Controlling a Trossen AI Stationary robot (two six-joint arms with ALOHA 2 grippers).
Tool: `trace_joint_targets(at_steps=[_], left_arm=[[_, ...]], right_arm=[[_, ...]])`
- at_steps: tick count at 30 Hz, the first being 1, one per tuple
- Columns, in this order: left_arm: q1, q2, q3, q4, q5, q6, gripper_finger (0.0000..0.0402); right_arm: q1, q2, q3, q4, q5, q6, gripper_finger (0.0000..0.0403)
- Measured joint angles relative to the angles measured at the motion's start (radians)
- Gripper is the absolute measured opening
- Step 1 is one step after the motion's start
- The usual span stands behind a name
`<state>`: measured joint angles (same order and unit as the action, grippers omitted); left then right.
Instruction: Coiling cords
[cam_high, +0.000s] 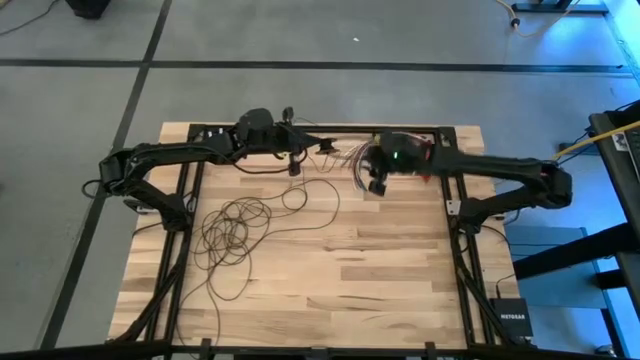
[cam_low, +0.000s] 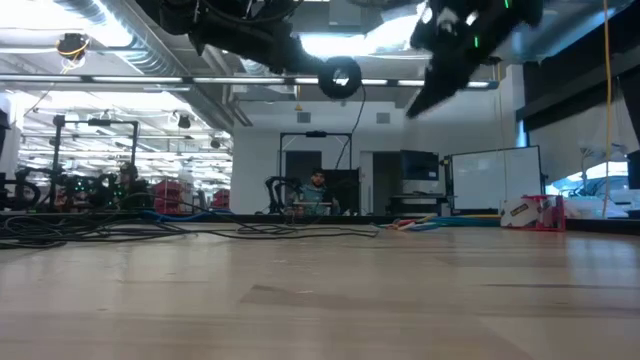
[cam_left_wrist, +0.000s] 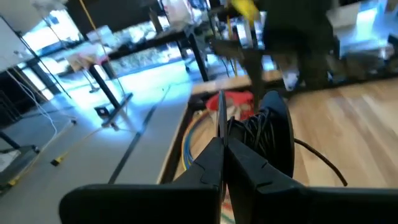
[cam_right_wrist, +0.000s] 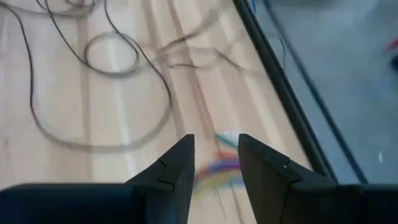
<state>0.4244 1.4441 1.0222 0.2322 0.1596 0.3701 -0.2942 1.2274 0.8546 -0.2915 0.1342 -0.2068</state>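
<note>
Cords (cam_high: 236, 232): we record one very long, thin dark wire lying on the wooden table (cam_high: 380, 270), most of it heaped in a tangle of overlapping loops on the left half of the top, with single strands trailing toward the front edge and one long strand curving up toward the far edge near the two grippers. In the right wrist view we see more of its loops (cam_right_wrist: 112, 53) spread flat on the boards. Left gripper (cam_high: 296, 160): we find it raised near the far edge of the table, left of centre; in the left wrist view its fingers (cam_left_wrist: 211, 163) are pressed together with the thin rim of a dark spool held between the tips. Just beyond them in that view we note the dark cord wound on that spool. In the low view a small dark ring-shaped piece (cam_low: 340, 77) hangs under that arm, well above the table. Right gripper (cam_high: 376, 182): we place it just right of centre near the far edge, also lifted off the table; its fingers (cam_right_wrist: 177, 168) stand apart with nothing between them. Beneath it lies a short bundle of multicoloured wires (cam_high: 352, 160), blurred in the right wrist view. Beyond the table, in the low view, we note a seated person (cam_low: 316, 190).
</note>
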Motion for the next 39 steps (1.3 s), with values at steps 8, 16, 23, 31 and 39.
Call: trace_joint_targets(at_steps=[8, 16, 23, 31, 39], left_arm=[[-0.014, 0.022, 0.000, 0.203, -0.261, -0.111, 0.0002], [-0.076, 0.152, -0.001, 0.349, -0.538, -0.011, 0.0001], [-0.110, 0.141, 0.000, 0.360, -0.537, 0.040, 0.0001], [-0.111, 0.135, 0.000, 0.354, -0.539, 0.060, 0.0001], [-0.113, 0.135, 0.000, 0.355, -0.539, 0.065, 0.0001]], right_arm=[[0.051, 0.082, -0.345, 0.812, 0.266, -0.052, 0.0129], [0.036, 0.139, -0.363, 0.993, 0.240, -0.048, 0.0129], [-0.023, 0.191, -0.365, 1.061, 0.250, -0.092, 0.0129], [-0.053, 0.198, -0.364, 1.155, 0.057, -0.068, 0.0129], [-0.064, 0.269, -0.364, 1.176, 0.161, -0.030, 0.0129]])
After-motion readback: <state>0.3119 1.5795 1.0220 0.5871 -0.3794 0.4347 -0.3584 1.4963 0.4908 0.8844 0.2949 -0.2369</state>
